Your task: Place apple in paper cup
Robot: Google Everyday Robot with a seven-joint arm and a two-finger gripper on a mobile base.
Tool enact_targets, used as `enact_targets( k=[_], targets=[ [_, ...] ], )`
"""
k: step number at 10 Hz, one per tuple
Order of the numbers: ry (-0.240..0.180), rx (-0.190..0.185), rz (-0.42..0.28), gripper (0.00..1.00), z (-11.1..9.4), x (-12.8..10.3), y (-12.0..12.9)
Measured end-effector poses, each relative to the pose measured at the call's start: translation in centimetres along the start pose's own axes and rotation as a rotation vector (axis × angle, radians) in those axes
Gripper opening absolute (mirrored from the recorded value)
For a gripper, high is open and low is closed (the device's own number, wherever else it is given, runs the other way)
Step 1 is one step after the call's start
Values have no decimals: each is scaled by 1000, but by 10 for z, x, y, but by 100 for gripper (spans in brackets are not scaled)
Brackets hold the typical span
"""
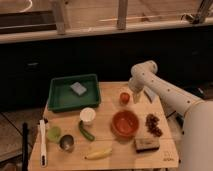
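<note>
The apple [124, 97], small and red-orange, rests on the wooden table [107, 107] near its far edge, right of centre. My gripper [135, 96] hangs just to the apple's right, pointing down a little above the table, open and with nothing held. The white arm reaches in from the right. The paper cup [87, 115], white with a pale rim, stands upright left of the apple, near the middle of the table.
A green tray [57, 100] with a grey sponge [78, 88] lies at the back left. A red-orange bowl [125, 124], grapes [152, 125] and a brown block [146, 144] sit at the right. A cucumber [86, 131], banana [98, 153], metal cup [66, 143], pale green object [53, 132] and white utensil [42, 142] lie in front.
</note>
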Motion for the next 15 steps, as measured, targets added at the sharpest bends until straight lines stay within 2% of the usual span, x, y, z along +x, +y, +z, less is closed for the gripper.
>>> enact_targets(
  k=[9,15],
  targets=[
    [-60,-26,-77,80,23,-3,-6],
    [-94,-42,-85,80,35,-6,-9]
  ],
)
